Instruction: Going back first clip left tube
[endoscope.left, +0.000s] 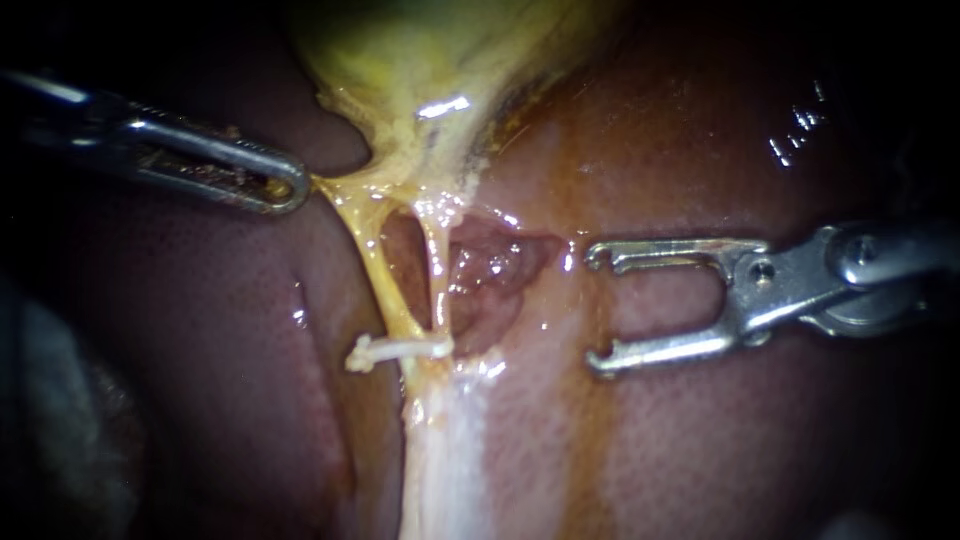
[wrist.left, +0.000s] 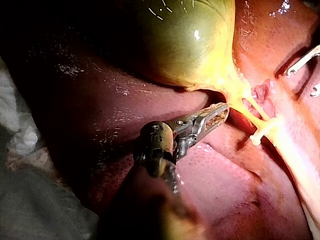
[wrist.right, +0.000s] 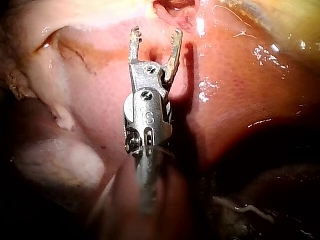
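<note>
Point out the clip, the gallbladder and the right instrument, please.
clip (endoscope.left: 395, 350), endoscope view, its white middle.
gallbladder (wrist.left: 185, 45), left wrist view, its green body.
right instrument (endoscope.left: 592, 308), endoscope view, midway between its open jaw tips.

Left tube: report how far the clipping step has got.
Done: a white clip sits across the left tube. In hand: the right instrument stands clear of it, jaws open and empty; the left instrument grips the gallbladder at its neck. Left: probably only drawing the right instrument further away.
</note>
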